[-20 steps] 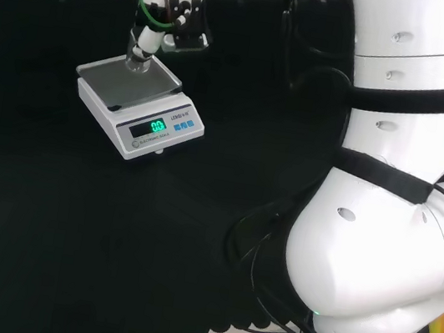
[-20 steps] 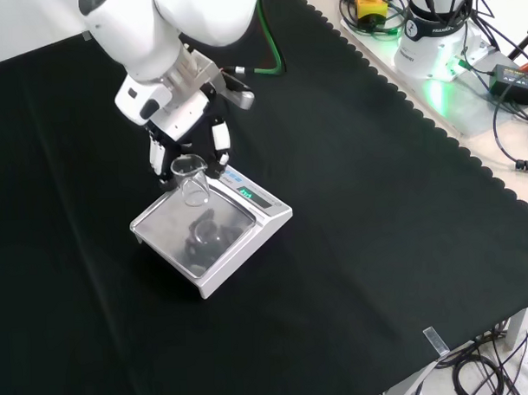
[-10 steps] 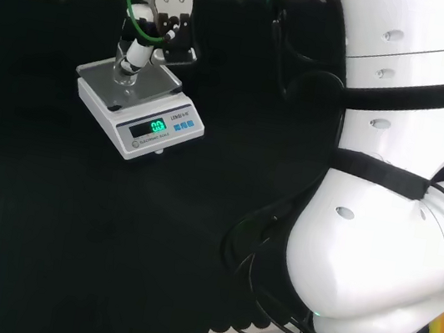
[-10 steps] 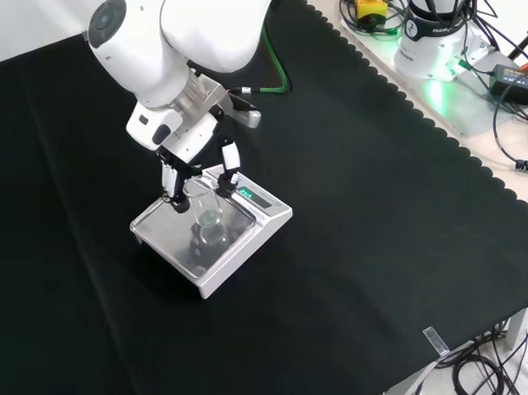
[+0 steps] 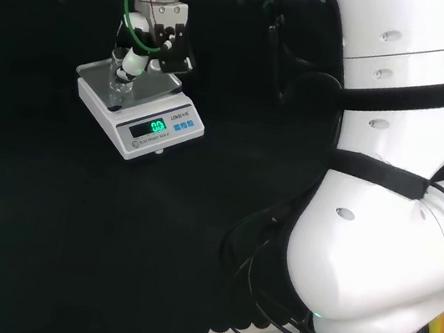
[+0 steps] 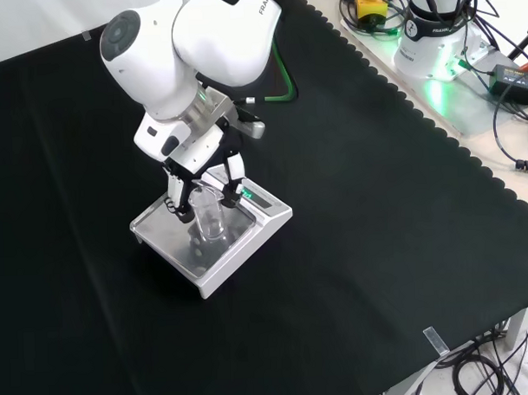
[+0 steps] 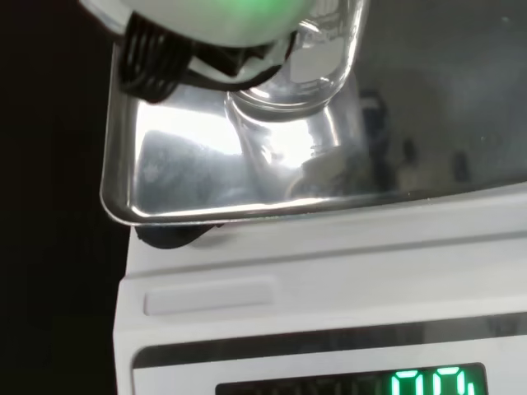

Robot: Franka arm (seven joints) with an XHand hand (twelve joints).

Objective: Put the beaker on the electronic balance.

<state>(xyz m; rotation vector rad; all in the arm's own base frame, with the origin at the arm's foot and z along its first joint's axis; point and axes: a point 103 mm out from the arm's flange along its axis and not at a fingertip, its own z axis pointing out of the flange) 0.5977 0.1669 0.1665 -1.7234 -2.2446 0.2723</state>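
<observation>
Black-clothed bench (image 6: 378, 245) under a balance (image 6: 211, 236). Above its pan, hand (image 6: 202, 165), fingers (image 6: 235, 171) curled round the beaker (image 6: 207, 215), base at or just off the pan. Risk: tipping the upright beaker if released early or snagged while withdrawing.

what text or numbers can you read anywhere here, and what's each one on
Nothing reads whole.
Green digits on the display of the electronic balance: small in the head view, cut by the edge in the wrist view.
Print by its blue buttons: too small.
Lettering on the arm's link: cut off.
Beaker in the hand: no marks made out.
</observation>
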